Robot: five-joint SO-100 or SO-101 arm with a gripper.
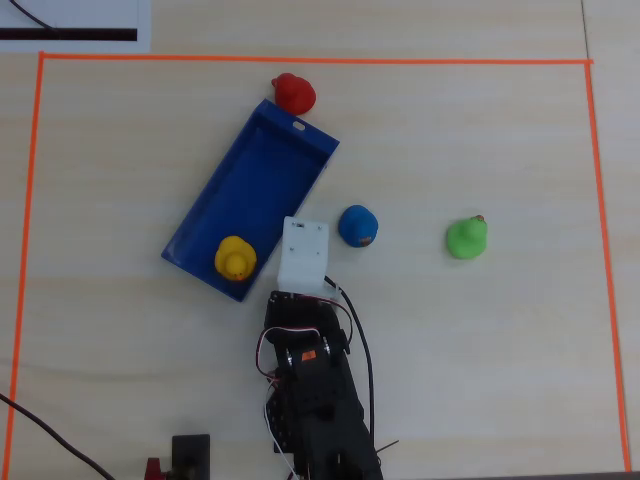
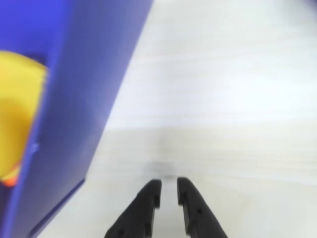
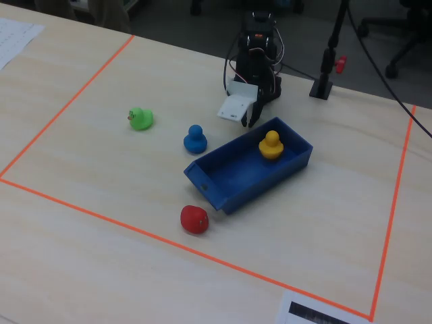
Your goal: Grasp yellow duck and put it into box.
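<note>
Yellow duck (image 1: pixel 235 258): sits inside the blue box (image 1: pixel 262 175), at the end nearest the arm.
Handling: probably light, smooth, squashy (a judgement); pinch across the body.
Gripper (image 2: pixel 168 187): empty, fingers nearly closed, just beside the box.

I saw the pale wooden table (image 1: pixel 480 350) carrying everything, with an orange tape border (image 1: pixel 590 200) marking a rectangle on it. The blue box (image 1: pixel 255 195) lay flat on the wood, just beside the gripper (image 3: pixel 254 121) on its left in the wrist view. The blue duck (image 3: pixel 195 139) stood on the table near the gripper, the green duck (image 3: pixel 140 119) sat farther off, and the red duck (image 3: pixel 194 219) rested at the box's far end.
</note>
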